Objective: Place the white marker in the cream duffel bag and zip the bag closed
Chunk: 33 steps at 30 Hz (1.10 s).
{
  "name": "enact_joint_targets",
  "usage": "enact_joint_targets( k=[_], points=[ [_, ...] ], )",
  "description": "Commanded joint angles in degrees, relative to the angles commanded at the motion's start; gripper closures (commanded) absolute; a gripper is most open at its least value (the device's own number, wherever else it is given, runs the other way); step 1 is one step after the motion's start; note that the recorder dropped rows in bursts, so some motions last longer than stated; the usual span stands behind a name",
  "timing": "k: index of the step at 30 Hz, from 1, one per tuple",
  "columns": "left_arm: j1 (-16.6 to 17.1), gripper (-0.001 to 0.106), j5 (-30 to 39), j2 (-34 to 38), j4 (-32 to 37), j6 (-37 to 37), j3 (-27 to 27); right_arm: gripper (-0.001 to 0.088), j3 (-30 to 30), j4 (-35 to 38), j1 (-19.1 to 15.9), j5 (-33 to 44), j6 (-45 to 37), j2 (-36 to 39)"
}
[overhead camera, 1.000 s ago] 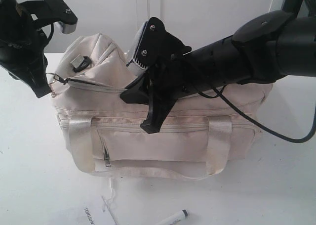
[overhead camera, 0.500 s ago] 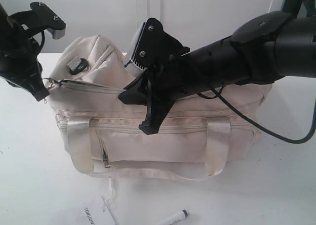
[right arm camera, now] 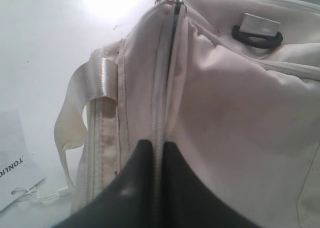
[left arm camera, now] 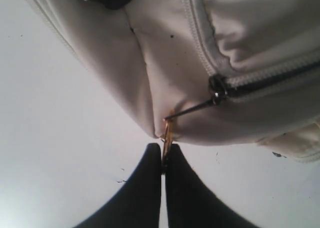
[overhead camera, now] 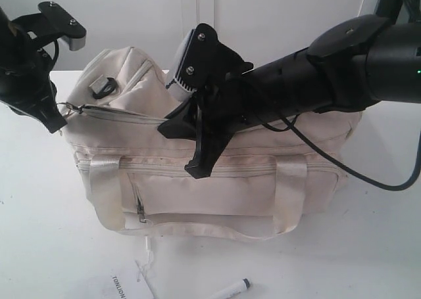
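– White marker (overhead camera: 231, 290) lay on the table (overhead camera: 39, 233), outside the cream duffel bag (overhead camera: 217, 181) and in front of it, near the paper tag (overhead camera: 125, 287).
– Top zip?
– Slider (left arm camera: 218, 92) sat close to the bag's left end. The zip line running back from it looked open.
– Left gripper (left arm camera: 163, 155)?
– Fingers were pressed together, pinching the gold pull ring (left arm camera: 167, 133) just off the bag's end. A thin link ran taut from ring to slider.
– Right gripper (right arm camera: 155, 148)?
– Fingers were pressed nearly together, tips on the top zip seam. Couldn't tell if fabric was nipped between them.
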Motion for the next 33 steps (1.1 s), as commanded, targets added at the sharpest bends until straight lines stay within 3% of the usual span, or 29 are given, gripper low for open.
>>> enact_joint_targets(
  k=[6, 16, 20, 28, 33],
  points=[
    [0.0, 0.105, -1.9, 0.0, 0.4, -0.1, 0.0, 0.0868, 0.0, -1.1, 0.0, 2.4, 0.0, 0.0],
    [2.8, 0.105, -5.2, 0.4, 0.7, -0.2, 0.0, 0.0868, 0.0, -11.3, 0.0, 5.8, 0.1, -1.5],
    [2.8, 0.105, -5.7, 2.2, 0.3, -0.2, 0.0, 0.0868, 0.0, -20.2, 0.0, 5.8, 6.7, -2.0],
    [2.8, 0.105, -5.3, 2.3, -1.1, -0.2, 0.0, 0.0868, 0.0, -24.6, 0.0, 5.4, 7.8, -2.0],
    [2.8, 0.105, -5.1, 2.3, -3.0, -0.2, 0.0, 0.0868, 0.0, -32.9, 0.0, 5.3, 12.4, -2.0]
  ],
)
